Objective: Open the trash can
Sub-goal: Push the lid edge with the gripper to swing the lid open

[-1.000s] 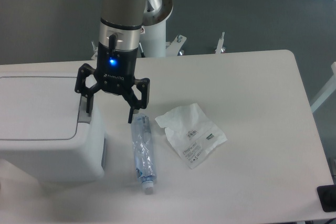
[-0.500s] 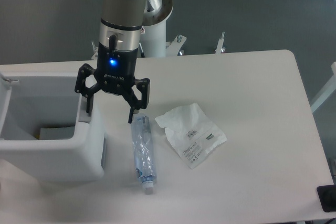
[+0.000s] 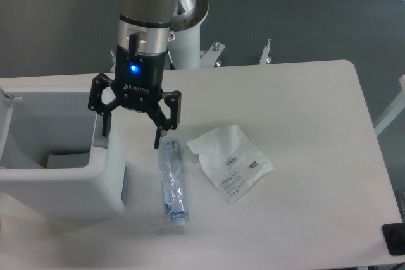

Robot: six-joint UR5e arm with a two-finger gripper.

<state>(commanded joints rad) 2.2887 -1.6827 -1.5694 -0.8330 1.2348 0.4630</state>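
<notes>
The large white trash can (image 3: 107, 184) stands at the left of the table. Its lid is swung up at the far left edge, and the inside shows, with a pale flat item on the bottom (image 3: 63, 159). My gripper (image 3: 133, 137) is open and empty. It hangs over the can's right rim, where the grey tab (image 3: 100, 140) sits. One finger (image 3: 105, 124) is at the tab and the other (image 3: 160, 137) is over the table just above the crushed bottle.
A crushed clear plastic bottle (image 3: 173, 183) lies on the table right of the can. A crumpled white wrapper (image 3: 231, 161) lies right of the bottle. The arm's white base post (image 3: 187, 42) stands behind the table.
The lid was flat and shut a second ago; it has sprung open and now stands up at the left. My gripper has risen slightly from the tab.
</notes>
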